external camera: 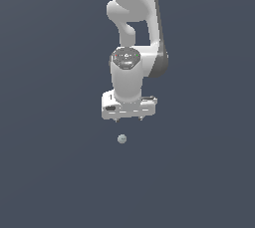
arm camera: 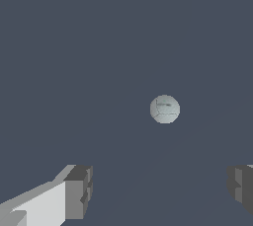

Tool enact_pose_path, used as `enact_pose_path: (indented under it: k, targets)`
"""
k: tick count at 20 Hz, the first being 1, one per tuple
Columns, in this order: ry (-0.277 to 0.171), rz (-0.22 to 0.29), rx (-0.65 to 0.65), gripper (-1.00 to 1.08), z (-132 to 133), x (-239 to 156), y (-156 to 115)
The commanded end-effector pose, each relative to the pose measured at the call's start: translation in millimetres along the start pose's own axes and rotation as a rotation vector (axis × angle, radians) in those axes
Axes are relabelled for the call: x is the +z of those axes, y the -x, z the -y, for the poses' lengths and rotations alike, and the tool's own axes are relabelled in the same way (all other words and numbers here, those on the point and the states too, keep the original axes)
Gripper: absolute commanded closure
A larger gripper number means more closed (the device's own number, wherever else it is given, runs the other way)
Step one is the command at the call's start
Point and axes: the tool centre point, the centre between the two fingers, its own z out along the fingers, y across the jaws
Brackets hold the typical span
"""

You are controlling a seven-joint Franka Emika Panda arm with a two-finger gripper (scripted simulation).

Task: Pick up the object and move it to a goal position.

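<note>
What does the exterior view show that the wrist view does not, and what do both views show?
Only the exterior view shows the white arm and the whole claw above the ball, apart from it. Only the wrist view shows faint markings on the ball's surface and the two fingertips up close, spread wide with nothing between them. Both show the same small pale grey ball, free of the claw, on the plain dark floor.

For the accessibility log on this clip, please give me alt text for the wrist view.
A small pale grey ball lies on a plain dark grey surface, ahead of the open gripper and not between its fingers. Only the two grey fingertips show, set wide apart at the picture's edge.
</note>
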Motion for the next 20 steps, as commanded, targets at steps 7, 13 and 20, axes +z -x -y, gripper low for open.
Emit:
enact_pose_path:
  k: [7, 13, 20]
  targets:
    - [0.017, 0.014, -0.133, -0.92, -22.9, 45.6, -23.5]
    - [0.022, 0.02, -0.189, -0.92, -32.6, 65.8, -31.4]
    - [0.023, 0.023, -0.199, -0.92, -34.8, 70.8, -32.4]
